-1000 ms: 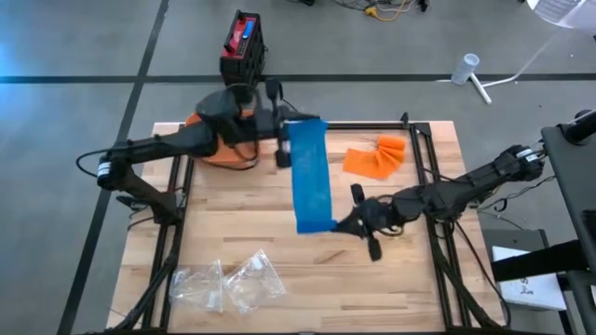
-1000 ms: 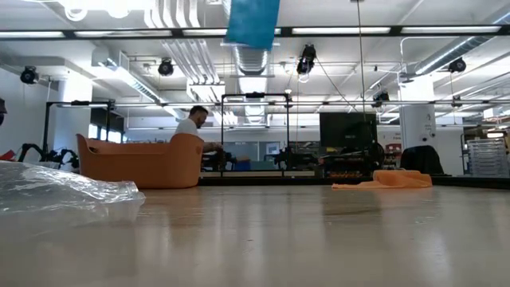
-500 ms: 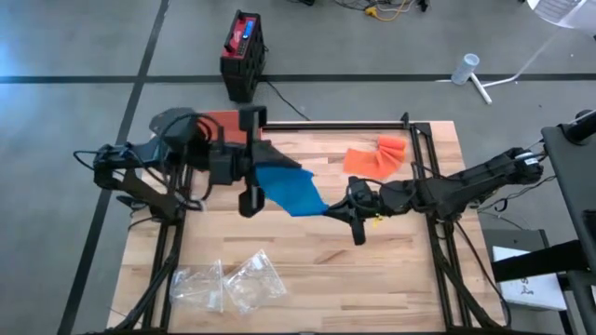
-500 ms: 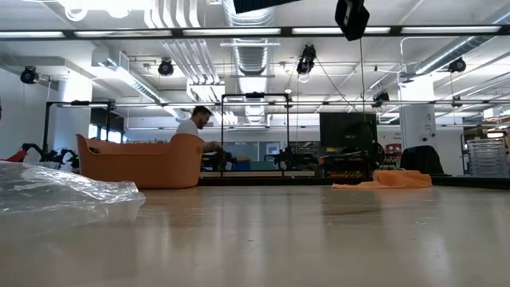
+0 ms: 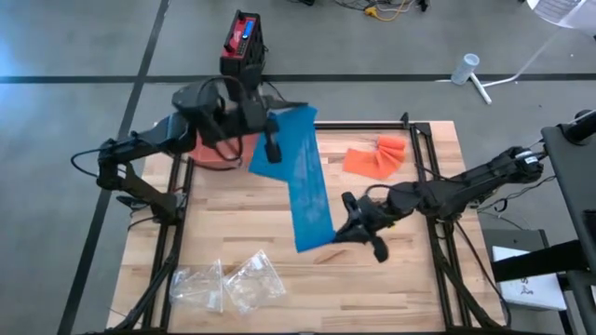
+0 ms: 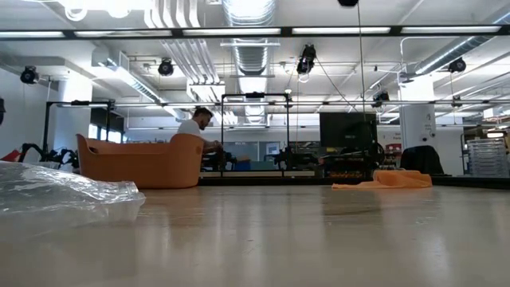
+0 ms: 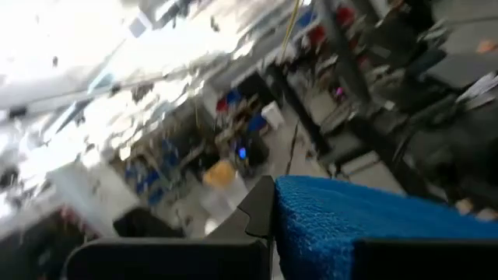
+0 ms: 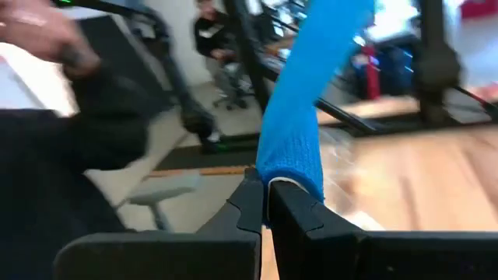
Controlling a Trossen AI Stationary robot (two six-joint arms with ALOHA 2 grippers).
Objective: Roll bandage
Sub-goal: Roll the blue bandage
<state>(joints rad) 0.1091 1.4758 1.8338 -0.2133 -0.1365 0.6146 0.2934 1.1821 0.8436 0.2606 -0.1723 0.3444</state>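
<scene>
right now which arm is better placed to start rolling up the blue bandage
Right, probably. The right gripper pinches the blue bandage at its free end, well above the table. The left gripper holds the other end up high at the far edge, better as an anchor.

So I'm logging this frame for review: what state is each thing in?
blue bandage: unrolled, stretched between both grippers
left gripper: shut on one bandage end
right gripper: shut on the other end
orange bandage: crumpled on table
plastic bags: lying loose
orange basket: upright
</scene>
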